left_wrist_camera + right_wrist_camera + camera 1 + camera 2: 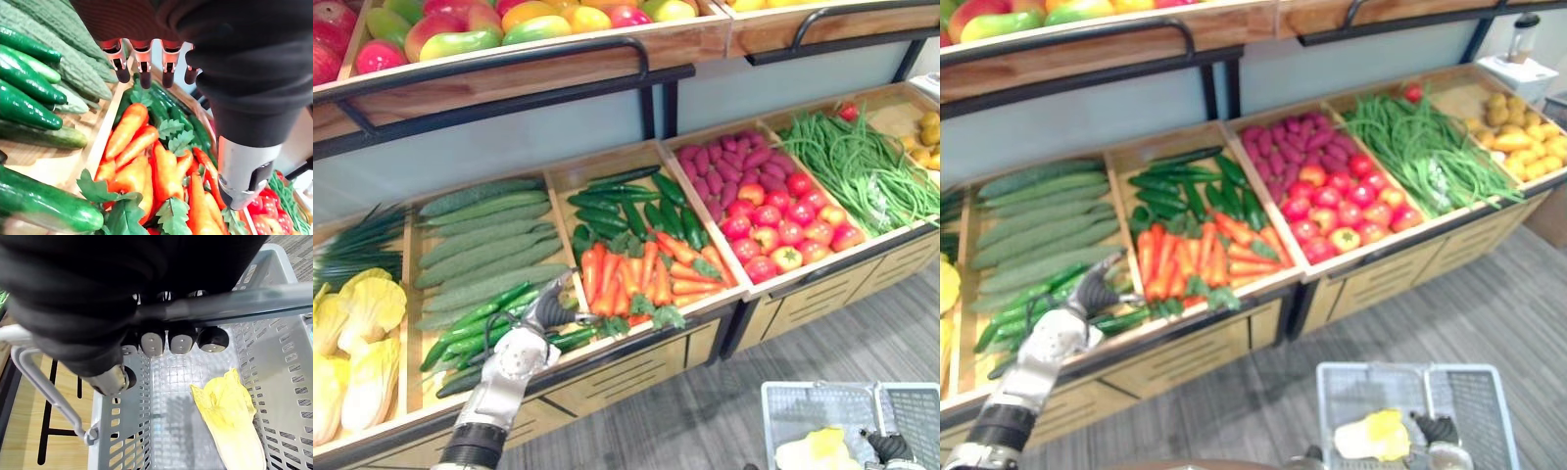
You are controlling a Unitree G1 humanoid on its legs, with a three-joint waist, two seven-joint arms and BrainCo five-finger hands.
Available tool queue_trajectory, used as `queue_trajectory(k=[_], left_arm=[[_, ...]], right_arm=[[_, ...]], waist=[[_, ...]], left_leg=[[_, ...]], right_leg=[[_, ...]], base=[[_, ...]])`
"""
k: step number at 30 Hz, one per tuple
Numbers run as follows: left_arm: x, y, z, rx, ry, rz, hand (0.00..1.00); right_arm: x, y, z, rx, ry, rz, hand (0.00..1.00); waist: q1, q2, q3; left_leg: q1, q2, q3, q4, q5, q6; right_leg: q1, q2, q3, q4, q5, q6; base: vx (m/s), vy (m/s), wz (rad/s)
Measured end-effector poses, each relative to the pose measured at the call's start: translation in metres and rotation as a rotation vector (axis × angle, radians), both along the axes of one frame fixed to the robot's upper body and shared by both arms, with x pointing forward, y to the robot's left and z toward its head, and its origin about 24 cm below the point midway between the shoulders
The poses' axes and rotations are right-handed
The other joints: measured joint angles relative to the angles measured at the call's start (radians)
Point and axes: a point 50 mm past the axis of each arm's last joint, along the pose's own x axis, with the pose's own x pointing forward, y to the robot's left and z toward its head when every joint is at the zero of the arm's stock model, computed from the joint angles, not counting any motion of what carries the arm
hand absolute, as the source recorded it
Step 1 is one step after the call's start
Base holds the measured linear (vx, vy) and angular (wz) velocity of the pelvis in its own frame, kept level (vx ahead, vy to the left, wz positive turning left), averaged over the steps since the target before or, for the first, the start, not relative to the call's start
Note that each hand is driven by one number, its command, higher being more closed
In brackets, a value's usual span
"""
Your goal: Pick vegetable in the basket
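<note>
A wooden produce stand [626, 364] on a grey wood-plank floor [705, 421] fills the upper part of the frame, and its compartments are full of vegetables. The left hand [540, 315] is in the lower left of the frame, over the smooth dark green cucumbers [475, 323], just beside the divider that separates them from the carrots [636, 279]. In its wrist view the fingers [143, 68] are stretched out straight and wide and hold nothing; they point toward the carrots and are above them, not touching. I judge that the step in hand is the reach for a vegetable, and the grasp is not yet made. The next move calls for lowering the hand onto one piece and curling the fingers around it without catching its neighbours, because the pieces lie tightly together. From these pictures I cannot tell whether a cucumber or a carrot is the target. The cucumbers look glossy and long; the carrots are orange with green leafy tops. In the lower right of the frame the right hand [178, 341] has its fingers curled round the handle [234, 303] of the grey plastic basket [803, 401]. One yellow leafy vegetable [230, 411] lies inside the basket.
</note>
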Motion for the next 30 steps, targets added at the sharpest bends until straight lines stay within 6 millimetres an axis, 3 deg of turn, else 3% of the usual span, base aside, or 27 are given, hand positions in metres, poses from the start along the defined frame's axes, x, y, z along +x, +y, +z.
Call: queue_trajectory(k=[4, 15, 25, 30], left_arm=[[0.007, -0.01, -0.019, -0.073, 0.08, 0.121, 0.0], [0.015, -0.024, -0.019, -0.019, 0.099, 0.124, 0.0], [0.022, -0.022, -0.03, 0.029, 0.169, 0.189, 0.0], [0.031, -0.019, -0.026, 0.067, 0.162, 0.22, 0.0]], right_arm=[[0.007, 0.006, -0.002, 0.02, -0.007, 0.001, 1.0], [0.012, 0.013, -0.003, 0.022, -0.007, 0.021, 1.0], [0.012, 0.018, -0.006, 0.035, -0.009, 0.018, 1.0], [0.013, 0.02, -0.007, 0.041, -0.01, 0.017, 1.0]], waist=[[-0.01, -0.006, 0.009], [-0.011, -0.015, 0.022], [-0.014, -0.028, 0.03], [-0.013, -0.032, 0.032]], left_leg=[[0.002, 0.0, 0.002, 0.0, 0.0, 0.0], [0.002, 0.0, 0.002, 0.0, -0.001, -0.001], [0.002, 0.0, 0.002, 0.0, -0.001, -0.001], [0.002, 0.0, 0.001, 0.0, -0.001, -0.001]], right_leg=[[-0.002, 0.002, 0.007, -0.002, 0.004, -0.002], [-0.001, 0.003, 0.014, -0.02, 0.019, -0.007], [0.0, 0.004, 0.015, -0.023, 0.021, -0.005], [0.001, 0.004, 0.014, -0.024, 0.021, -0.004]], base=[[0.0, -0.005, -0.04], [-0.01, -0.007, -0.03], [0.0, 0.0, 0.0], [0.0, 0.0, 0.0]])
